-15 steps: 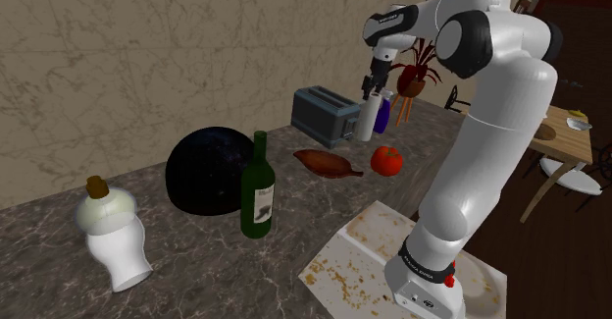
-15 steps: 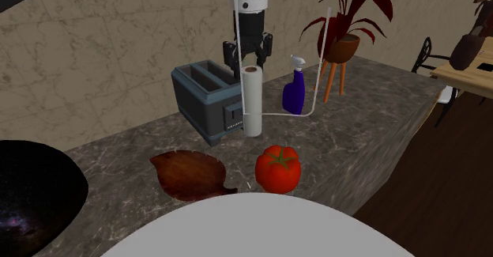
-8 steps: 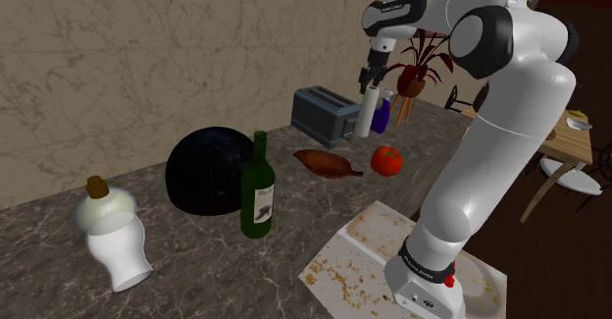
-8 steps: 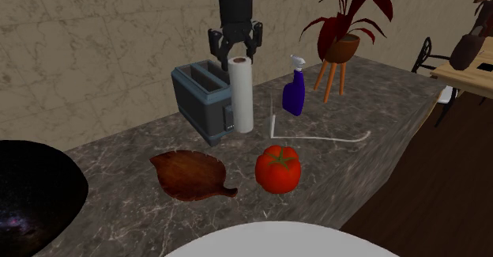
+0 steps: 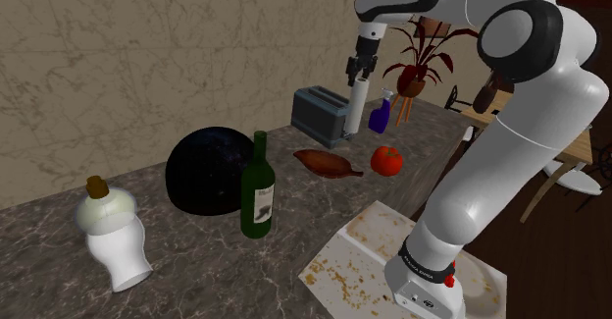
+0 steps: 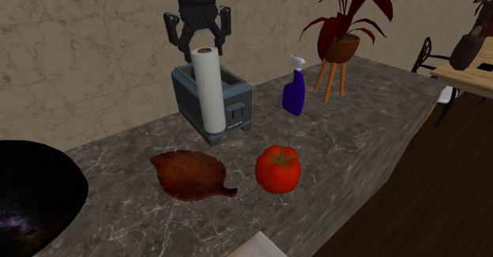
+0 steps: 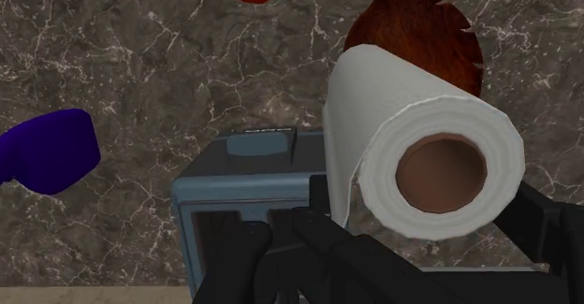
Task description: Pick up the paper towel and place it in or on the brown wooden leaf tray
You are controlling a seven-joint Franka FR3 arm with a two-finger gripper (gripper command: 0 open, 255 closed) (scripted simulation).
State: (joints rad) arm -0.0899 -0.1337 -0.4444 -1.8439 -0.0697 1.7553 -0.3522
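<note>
Two black fingers [image 7: 552, 227] of the claw [image 6: 202, 47] are clamped on the top end of the white paper towel [image 6: 209, 89], one on each side. The roll hangs upright from them, its brown core open toward the wrist camera. In the second exterior view the roll is seen against the front of the grey toaster [image 6: 237, 97], and its lower end looks clear of the dark marbled surface [image 6: 348, 137]. The brown leaf tray [image 6: 190, 175] lies flat on the surface, nearer that camera than the toaster and apart from the roll. A red tomato [image 6: 277, 168] sits just beside the tray on that view's right. A blue spray bottle [image 6: 294, 93] stands to the toaster's right in the same view, with a red-leaved potted plant [image 6: 344, 26] on a stand beyond it. In the shoulder view a green wine bottle [image 5: 258, 189], a large black rounded object [image 5: 206, 170] and a white vase [image 5: 113, 234] with a brown stopper stand along the surface toward that view's left.
</note>
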